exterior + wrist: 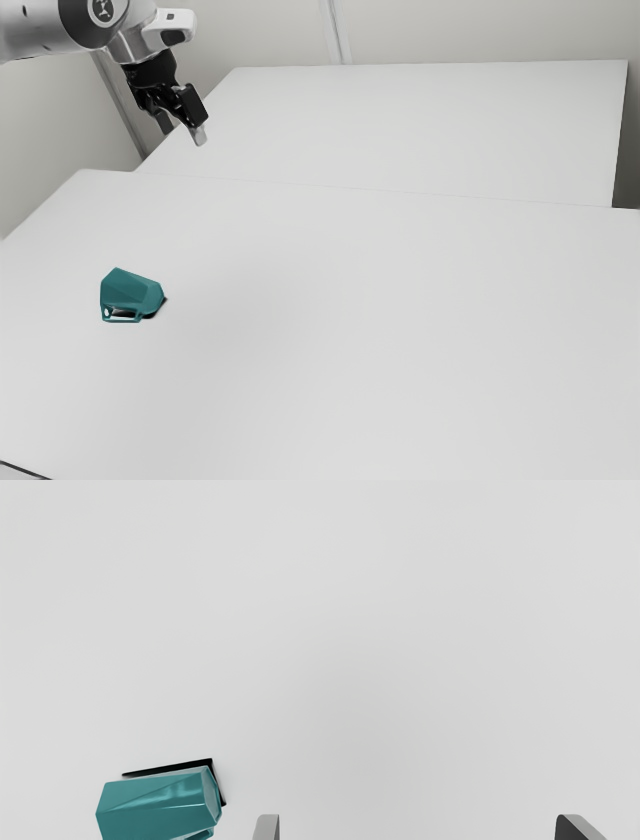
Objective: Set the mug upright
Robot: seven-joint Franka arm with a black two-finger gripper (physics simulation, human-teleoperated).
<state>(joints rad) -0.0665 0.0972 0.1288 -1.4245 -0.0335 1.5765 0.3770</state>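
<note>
**Mug on Its Side on the Table, Gripper Open and Clear of It**

Enclosure: pale walls [480,30] stand behind the work area.

Work surface: a plain white table [380,330] occupies most of the exterior view. A second white surface [430,125] adjoins the line of its far edge.

Manipulator: the white Franka arm [40,28] enters at the exterior view's upper left. Its black two-finger gripper [183,131] is raised, with the fingers angled downward. In the exterior view it appears in line with the far edge of the table, near that edge's left corner.

Finger state: released. The fingertips [267,829] are set wide apart, with bare tabletop between them in the wrist view.

Workpiece: the teal faceted mug [132,290] lies on its side on the table. It is near the table edge at the exterior view's left, on the near side of the far-left corner. In the wrist view it lies outside the span of the fingers, beyond one fingertip and apart from it.

Handle: the mug's loop handle [122,314] is at its lower side in the exterior view, facing the near part of the table.

Under the mug: a flat black object shows along one side and around one end.
</note>
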